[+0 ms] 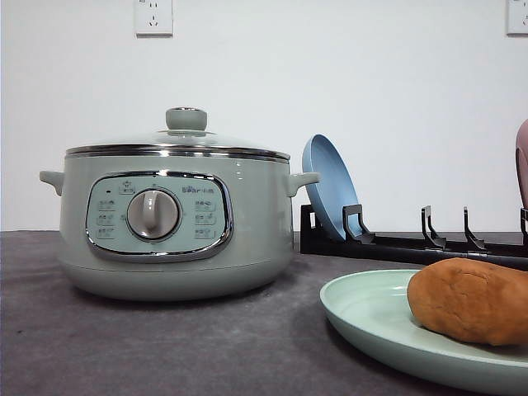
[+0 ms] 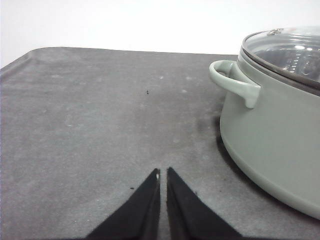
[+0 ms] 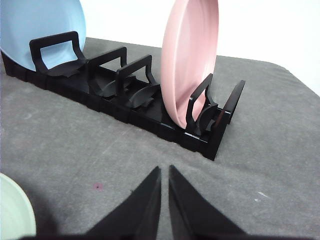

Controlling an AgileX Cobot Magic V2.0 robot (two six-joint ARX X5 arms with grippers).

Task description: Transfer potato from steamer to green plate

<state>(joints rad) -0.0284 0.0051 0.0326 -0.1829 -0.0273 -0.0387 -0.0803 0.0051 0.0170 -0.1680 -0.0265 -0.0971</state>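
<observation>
A firm, matte orange-brown potato [image 1: 470,299], probably best gripped across its middle, lies on the green plate [image 1: 367,309] at lower right, the lidded steamer [image 1: 173,227] at left, both grippers' fingers [image 2: 161,187] [image 3: 162,185] pressed together, empty.

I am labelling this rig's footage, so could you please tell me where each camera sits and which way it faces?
Front view: low at table height, facing forward at the steamer, the potato on the green plate, the rack and the wall.
Left wrist view: on the left arm, looking past the shut left gripper across the table at the steamer's side.
Right wrist view: on the right arm, past the shut right gripper towards the rack's blue plate and pink plate.
Shared: steamer in front and left wrist; rack in front and right wrist.
</observation>
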